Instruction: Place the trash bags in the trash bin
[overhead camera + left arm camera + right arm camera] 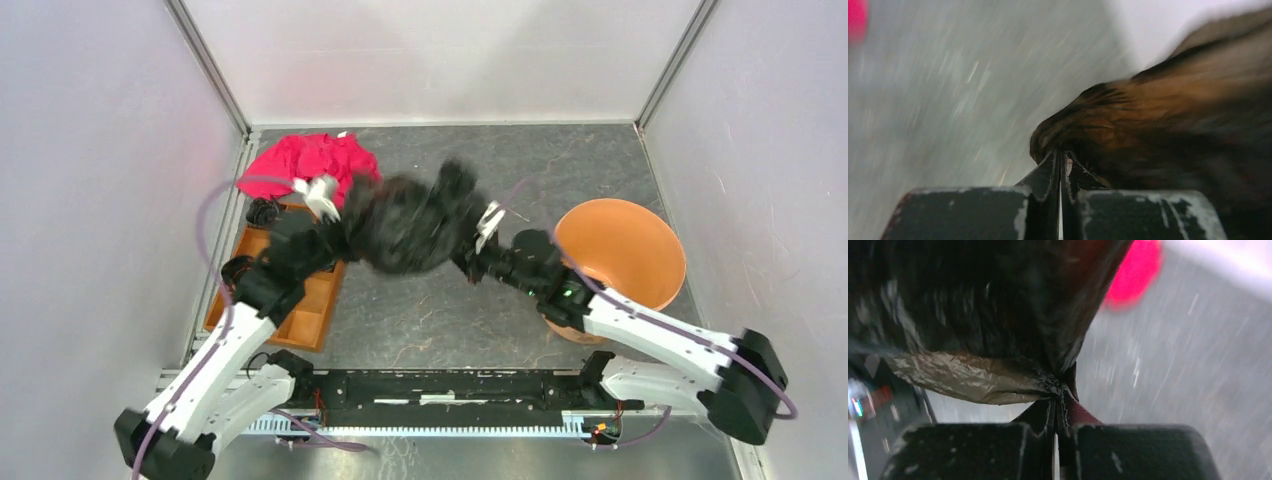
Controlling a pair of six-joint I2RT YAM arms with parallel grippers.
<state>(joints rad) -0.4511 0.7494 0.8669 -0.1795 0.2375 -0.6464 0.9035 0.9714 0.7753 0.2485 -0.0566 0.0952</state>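
**Left gripper (pixel 347 222) and right gripper (pixel 474 252) both clamped on the trash bag (pixel 410 225)**

One gathered edge of the black bag is gripped by each arm. In the left wrist view the fingers (pixel 1048 172) are pressed together, with dark plastic (pixel 1168 115) pinched at their tips. The same is seen in the right wrist view, where crinkled film (pixel 988 305) is bunched into the closed right gripper (pixel 1058 395). The bag is held up as a crumpled mass between the two arms, over the middle of the grey table (pixel 440 320), and is blurred in every view. The trash bin (pixel 625 250) is placed at the right of the table, just beside the right arm. The bag is outside it, to its left. A red cloth (pixel 315 160) is seen behind the bag at the far left, and an orange-brown tray (pixel 310 312) lies under the left arm.
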